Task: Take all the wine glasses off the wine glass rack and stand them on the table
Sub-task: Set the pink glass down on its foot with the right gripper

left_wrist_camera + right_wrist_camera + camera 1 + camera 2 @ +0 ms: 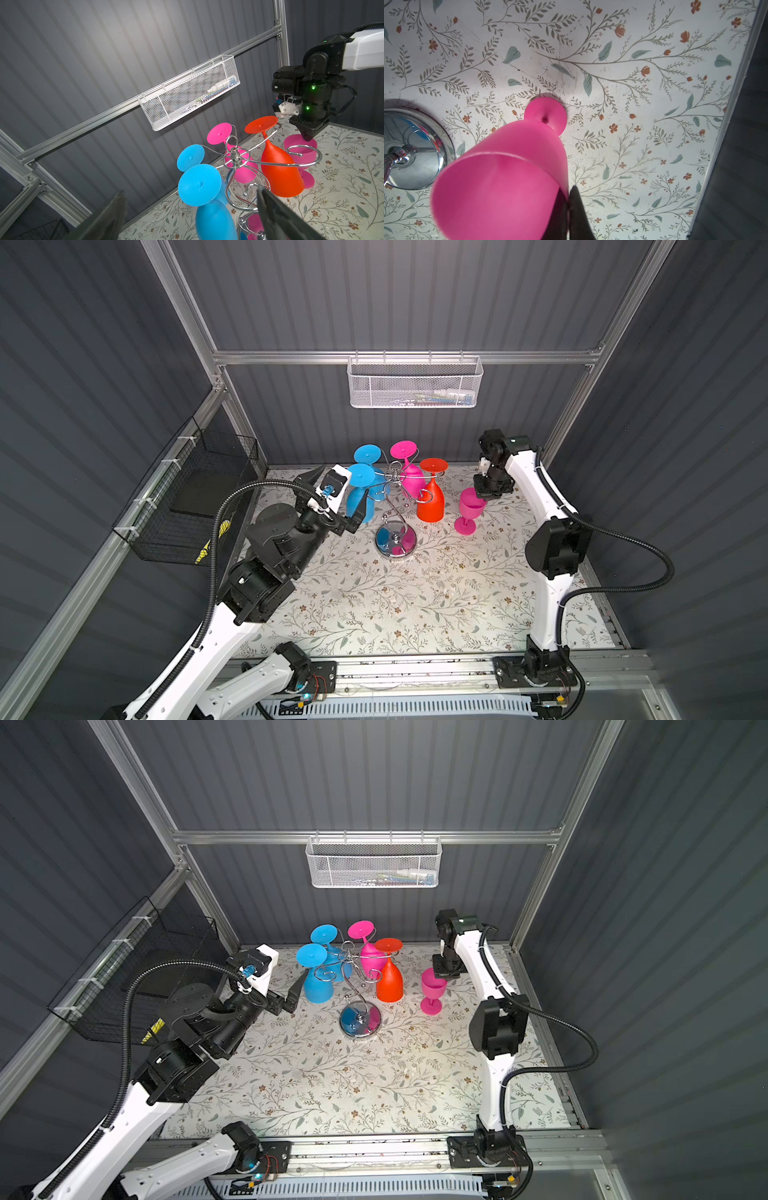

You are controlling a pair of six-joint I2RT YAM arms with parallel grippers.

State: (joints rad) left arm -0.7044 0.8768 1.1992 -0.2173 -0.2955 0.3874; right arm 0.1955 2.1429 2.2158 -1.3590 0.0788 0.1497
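Observation:
The chrome wine glass rack point(394, 489) stands on its mirror disc base point(395, 540) at the back middle of the table. Two blue glasses, a pink one point(409, 477) and an orange-red one point(431, 499) hang upside down from its arms. My left gripper point(190, 192) is open, and the nearer blue wine glass point(199, 185) lies ahead between its fingers, untouched. To the right of the rack a pink wine glass point(469, 510) stands upright on the table. My right gripper point(569, 193) is shut on its rim, one finger inside the bowl.
A white mesh basket point(415, 383) hangs on the back rail. A black wire basket point(187, 497) is fixed to the left wall beside the left arm. The floral table cover point(415, 605) runs to the metal rail at the front.

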